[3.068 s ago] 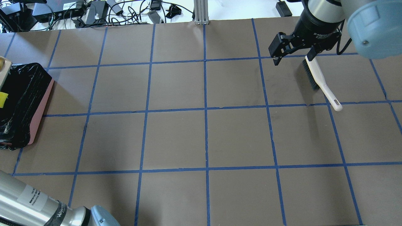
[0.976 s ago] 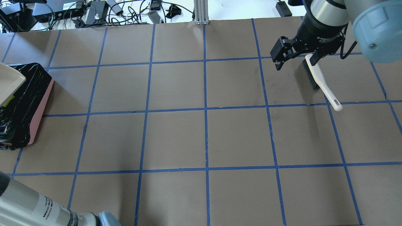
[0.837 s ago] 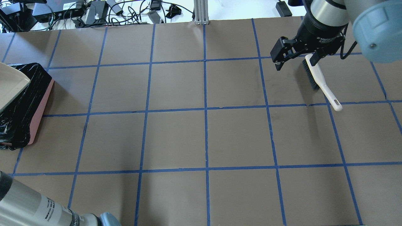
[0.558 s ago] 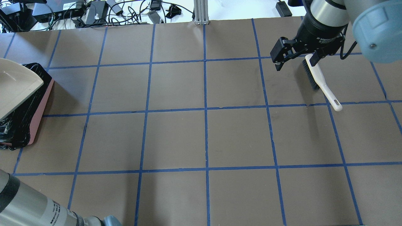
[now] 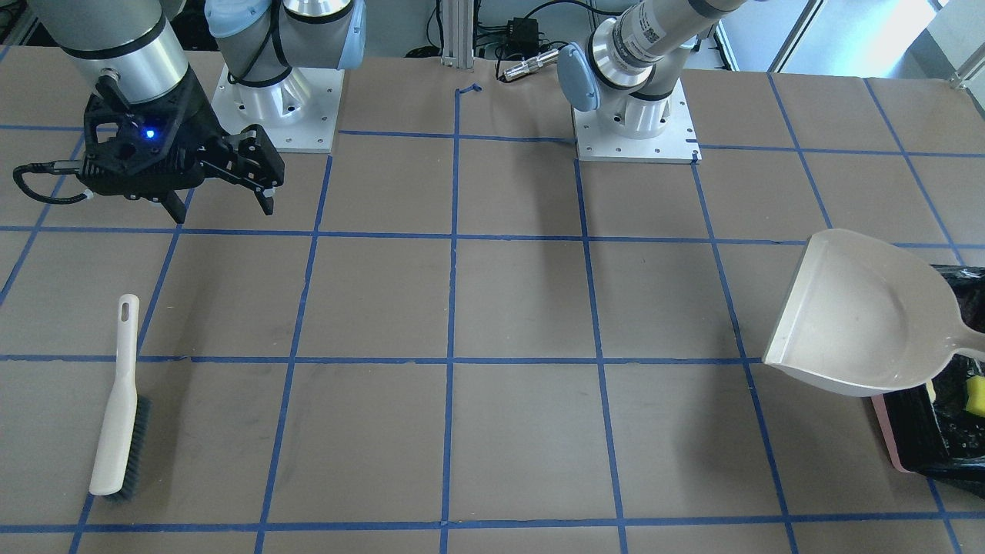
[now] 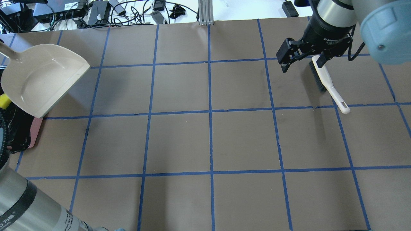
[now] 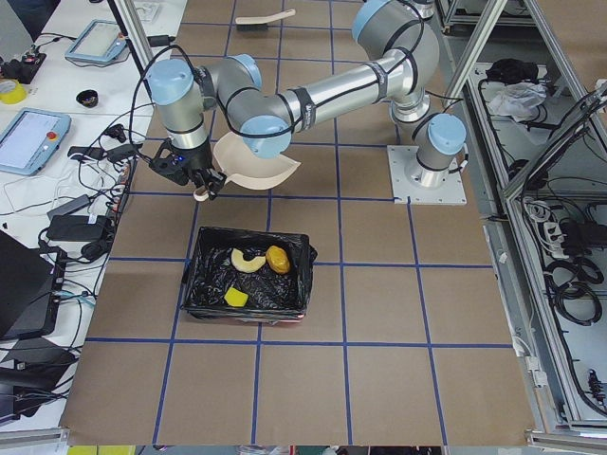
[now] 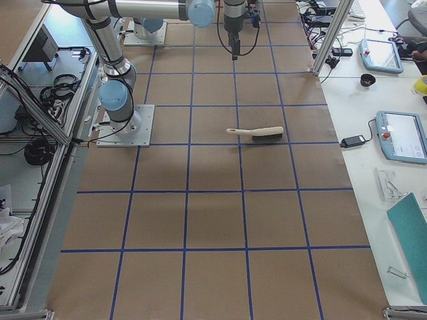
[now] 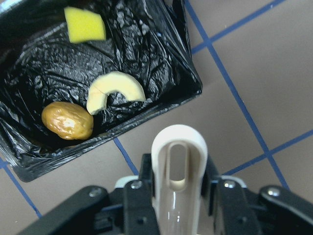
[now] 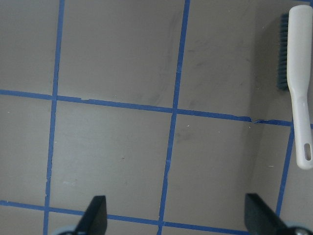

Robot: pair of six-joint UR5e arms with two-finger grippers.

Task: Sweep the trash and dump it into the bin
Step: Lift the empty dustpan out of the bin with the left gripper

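Three in black-lined bin (image 9: 182, 73): glossy roll (image 9: 67, 121), crescent croissant (image 9: 115, 90), yellow sponge (image 9: 84, 25). Left jaws clench dustpan (image 6: 45, 77); right jaws released.

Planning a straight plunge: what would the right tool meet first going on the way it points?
The right tool would likely meet bare table by a blue tape crossing; the brush lies off to one side.

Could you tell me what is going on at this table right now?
The sweeping looks done. The left pincer is shut on the handle of the empty dustpan and holds it up beside the bin. In the bin, the roll, the croissant and the yellow sponge piece lie on the black liner. The brush lies on the table at the other end, and the right pincer hangs open and empty near it.
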